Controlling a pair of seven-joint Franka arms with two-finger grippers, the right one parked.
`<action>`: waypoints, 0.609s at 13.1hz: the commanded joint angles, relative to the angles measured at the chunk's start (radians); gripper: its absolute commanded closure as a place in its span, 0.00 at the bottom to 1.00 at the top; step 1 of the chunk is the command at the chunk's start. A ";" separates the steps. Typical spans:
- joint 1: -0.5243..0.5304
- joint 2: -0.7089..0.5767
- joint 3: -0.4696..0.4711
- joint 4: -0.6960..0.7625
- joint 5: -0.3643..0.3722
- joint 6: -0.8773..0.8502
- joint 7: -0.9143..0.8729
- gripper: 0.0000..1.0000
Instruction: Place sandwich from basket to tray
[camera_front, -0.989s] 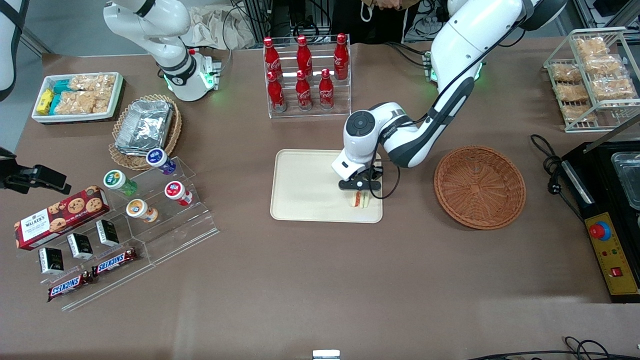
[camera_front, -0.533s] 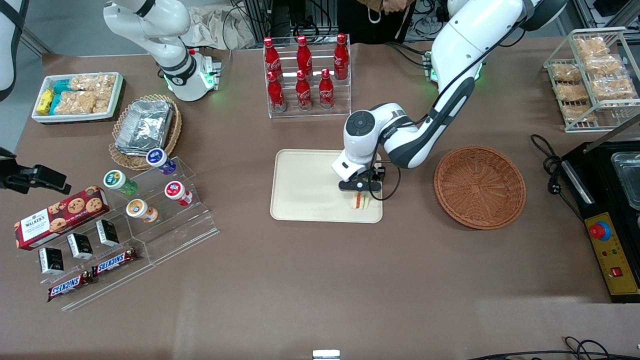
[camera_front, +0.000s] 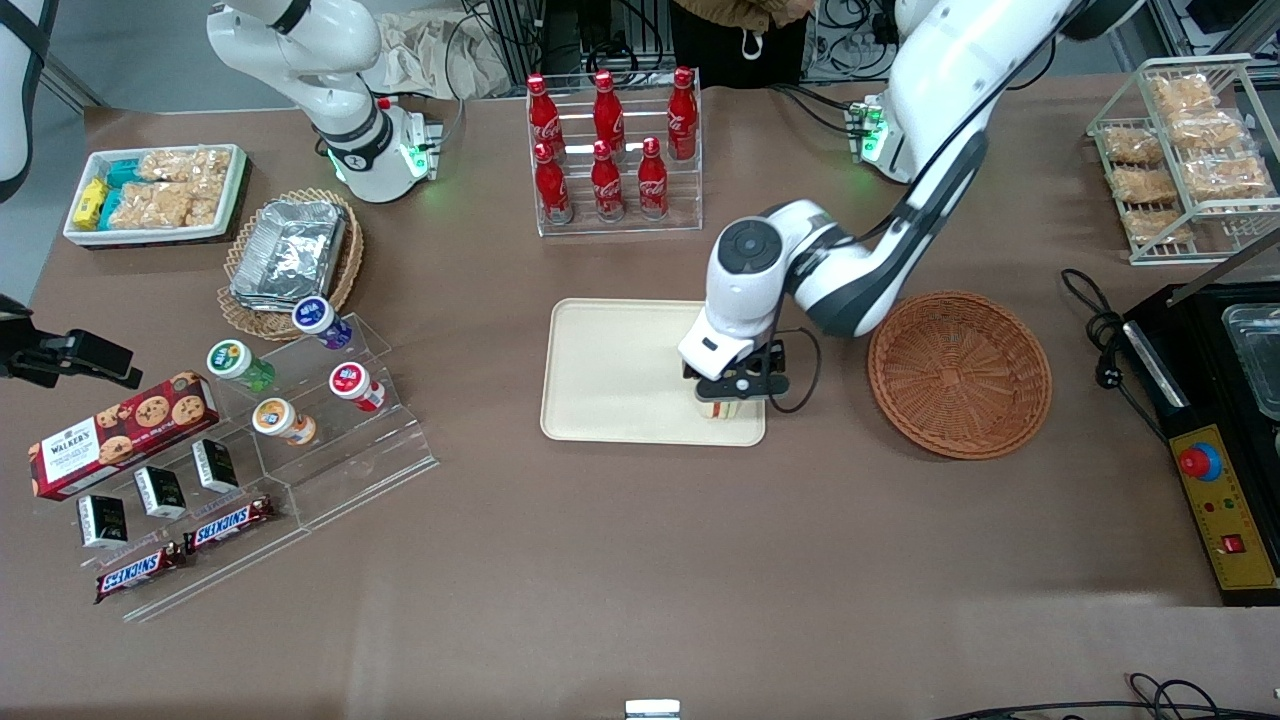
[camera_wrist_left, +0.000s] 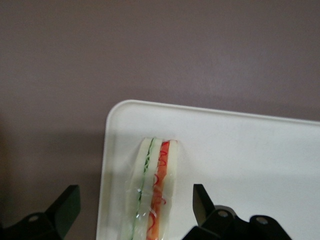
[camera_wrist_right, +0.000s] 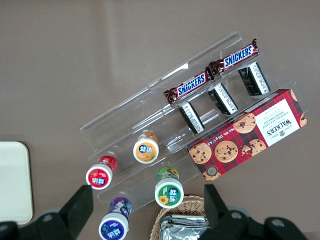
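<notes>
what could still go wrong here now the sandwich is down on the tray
The sandwich sits close to the tray corner nearest the basket, so a nudge could push it over the low rim. The gripper hangs open right above it, jaws either side; it has already lifted clear, so lifting off can no longer clip the wrapped wedge and drag or tip it.
</notes>
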 joint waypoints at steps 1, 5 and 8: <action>0.039 -0.165 -0.006 0.090 -0.159 -0.226 0.104 0.00; 0.106 -0.272 0.043 0.283 -0.213 -0.535 0.143 0.00; 0.227 -0.362 0.066 0.308 -0.282 -0.621 0.363 0.00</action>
